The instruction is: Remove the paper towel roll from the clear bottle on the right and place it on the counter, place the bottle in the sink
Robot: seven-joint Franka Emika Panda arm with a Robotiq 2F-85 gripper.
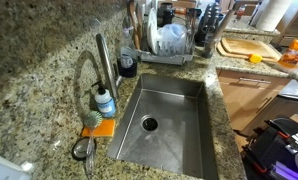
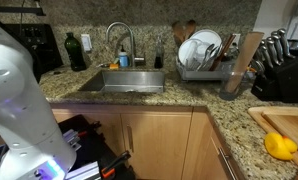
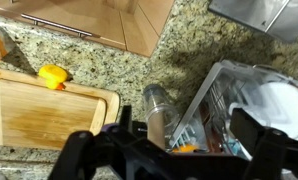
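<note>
The blurred pincer is cut off by the wrist view's bottom edge.

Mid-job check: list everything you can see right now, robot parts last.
Speckled brown granite counter: one, around the sink.
Stainless-steel sink: one, grey.
Curved metal faucet: one, silver, behind sink.
Small blue-labelled bottle: one, by faucet.
Orange sponge: one, at sink's edge.
Wire dish rack: one, grey, holding white plates.
Dark green bottle: one, against wall.
Tall tan cylinder: one, beside rack.
Black knife block: one, beside cylinder.
Wooden cutting boards: two, stacked, tan, carrying one yellow rubber duck.
White paper towel roll: one, far corner.
White robot arm: one.
Black gripper: one, open.
</note>
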